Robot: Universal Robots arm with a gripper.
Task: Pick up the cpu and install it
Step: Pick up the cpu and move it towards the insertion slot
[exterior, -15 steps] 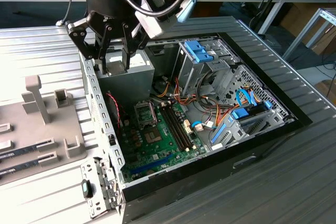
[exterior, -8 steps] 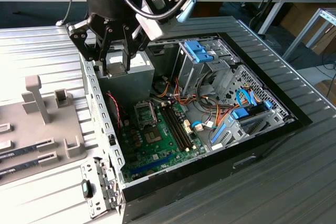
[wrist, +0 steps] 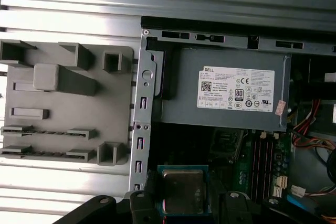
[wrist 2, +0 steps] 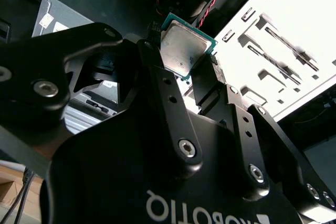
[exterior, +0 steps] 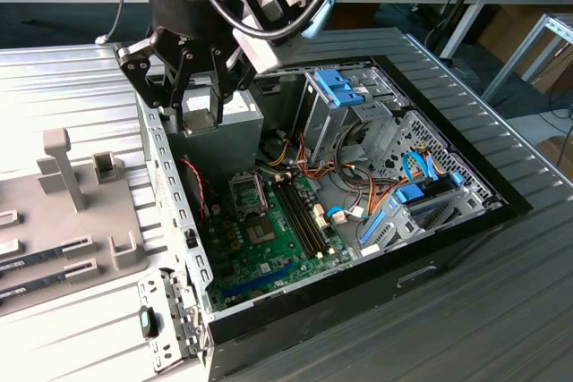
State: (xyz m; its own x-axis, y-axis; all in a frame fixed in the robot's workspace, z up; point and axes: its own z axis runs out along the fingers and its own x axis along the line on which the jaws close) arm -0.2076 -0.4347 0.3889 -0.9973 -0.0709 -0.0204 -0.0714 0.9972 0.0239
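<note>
Silver-grey chip (wrist 2: 182, 51): you can see its metal top and its thin green rim in both wrist views. It sits between your fingers.
Gripper (exterior: 199, 118): your black fingers (wrist 2: 152, 72) are closed in on the chip, pressing on two opposite edges. The gap between them is no wider than the chip itself.
Where the chip is: you are holding it above the open computer case (exterior: 421, 266), at the back corner on the exterior view's left. It is over the space just inside the perforated metal side wall (wrist: 142, 124).
Grey power box (wrist: 226, 87): in the exterior view the chip hangs in front of this box. In the first wrist view the labelled face of the box lies beyond the chip.
Green board (exterior: 269, 239): it lies flat on the floor of the case, and your gripper is apart from it.
Black socket frame (exterior: 248, 192): it sits on the green board, apart from the chip. The chip is not in it.
Memory slots (exterior: 300, 216): these long dark strips lie on the board just beside the socket frame, on the exterior view's right of it.
Red and black wires (exterior: 192, 181): they run down the inside of the side wall, near your gripper.
Drive cage (exterior: 345, 100): it is bare metal with blue tabs and stands at the back of the case, on the exterior view's right of the gripper.
Grey tray (wrist: 68, 103): it has posts and slots and rests on the ribbed metal table (exterior: 72, 78) outside the case, just beside the side wall.
</note>
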